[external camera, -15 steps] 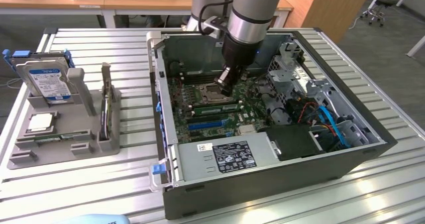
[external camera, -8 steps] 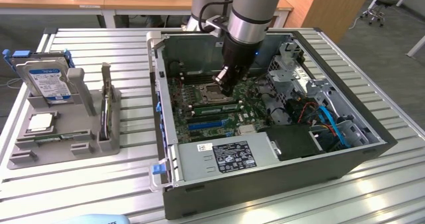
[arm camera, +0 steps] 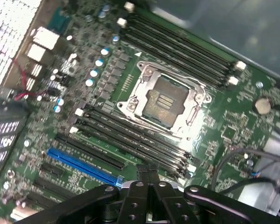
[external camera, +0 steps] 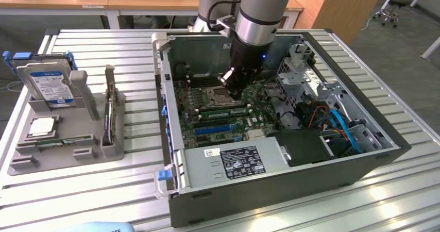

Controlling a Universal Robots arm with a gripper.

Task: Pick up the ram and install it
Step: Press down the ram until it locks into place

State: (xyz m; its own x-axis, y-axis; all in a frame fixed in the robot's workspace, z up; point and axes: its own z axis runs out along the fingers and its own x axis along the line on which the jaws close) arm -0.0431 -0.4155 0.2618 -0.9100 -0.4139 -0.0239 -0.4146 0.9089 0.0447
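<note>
While the grey moulded parts holder (external camera: 65, 139) sits on the slatted metal table (external camera: 385, 191) at the exterior view's left, well apart from the fingers, it carries a silver hard drive with a blue label (external camera: 47, 85) standing upright, a square silver processor chip (external camera: 43, 126) lying flat, and a long narrow green ram stick (external camera: 58, 143) lying low along its front. To the right stands the open black computer case (external camera: 275, 185), with a silver power supply box (external camera: 230, 162) nearer than the fingers. The black gripper (external camera: 236, 90) hangs inside the case, its fingers clenched together with nothing visibly held, tips just above the green motherboard (arm camera: 84, 79). Just beside the tips lie black memory slots (arm camera: 130, 140); beyond them the empty silver processor socket (arm camera: 165, 100). Farther right, blue cables (external camera: 343, 129) and a metal drive cage (external camera: 302, 69) crowd the case.
</note>
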